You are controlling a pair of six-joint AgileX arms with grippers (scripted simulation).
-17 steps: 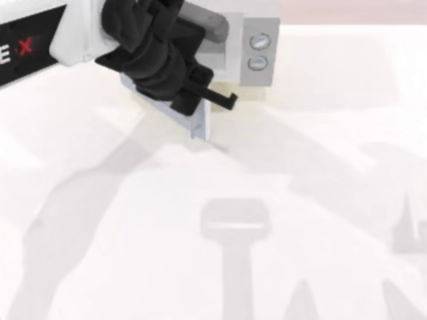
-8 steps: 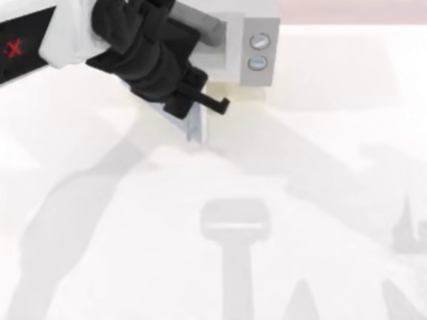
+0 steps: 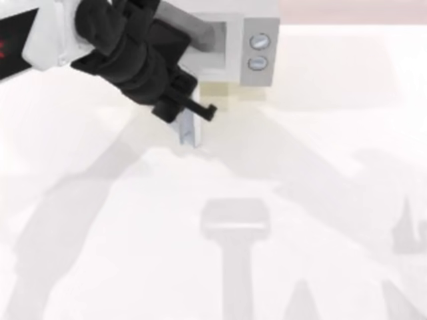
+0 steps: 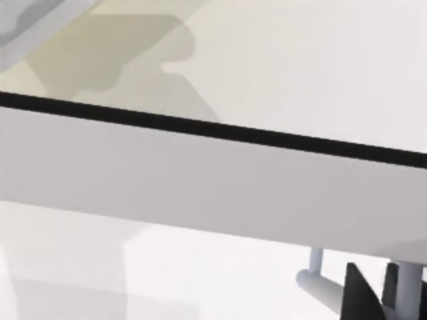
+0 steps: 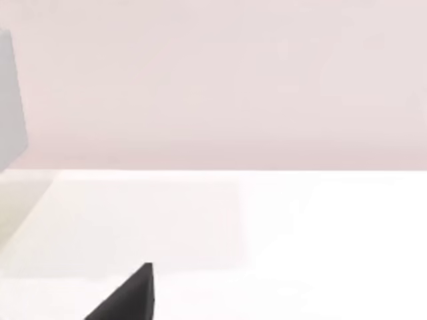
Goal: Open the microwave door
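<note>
The microwave (image 3: 261, 23) stands at the table's far edge, its pale cavity (image 3: 223, 60) exposed. The microwave door (image 3: 189, 131) is swung out toward the front and shows edge-on in the top view. My left gripper (image 3: 191, 107) sits at the door's free edge, shut on the door handle. In the left wrist view the door (image 4: 200, 180) fills the middle as a broad grey panel with a black edge. There the round grey handle (image 4: 320, 290) runs between my left gripper's (image 4: 377, 297) dark fingers. My right arm is outside the top view; one dark fingertip (image 5: 133, 297) shows in its wrist view.
Two silver knobs (image 3: 259, 42) sit stacked on the microwave's right front strip. The white table (image 3: 320, 200) carries only arm shadows. The right wrist view shows a grey side of the microwave (image 5: 10, 100) far off and a pink wall behind.
My left gripper has moved left and slightly toward the front with the handle, and the door has swung farther open. The right arm's shadow has not moved.
</note>
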